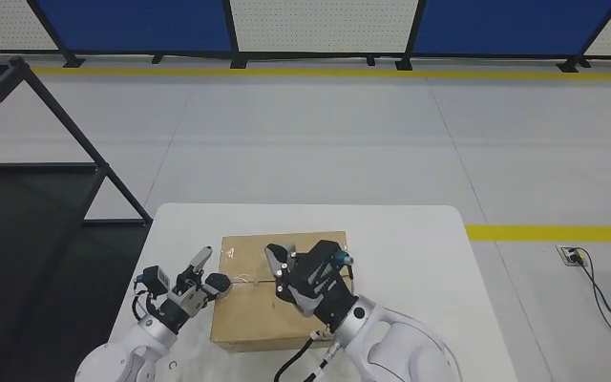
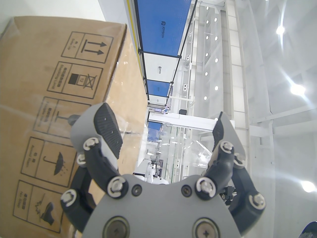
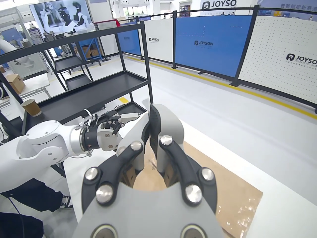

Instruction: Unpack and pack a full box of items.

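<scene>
A closed brown cardboard box point(image 1: 250, 315) sits on the white table point(image 1: 410, 258), with clear tape along its top seam. My left gripper point(image 1: 210, 270) is at the box's left edge, level with the top. In the left wrist view it point(image 2: 162, 117) is open with nothing between its fingers, beside the box side point(image 2: 49, 100) printed with handling symbols. My right gripper point(image 1: 279, 263) hovers over the box top near the seam. In the right wrist view it point(image 3: 154, 122) is shut above the box top point(image 3: 235, 194), pointing toward the left gripper point(image 3: 118, 120); I cannot make out anything held.
A black metal shelf rack point(image 1: 57, 134) stands just left of the table, with a paper cup point(image 3: 31, 107) on one shelf. Blue and white partition panels point(image 1: 315, 24) line the far side of the floor.
</scene>
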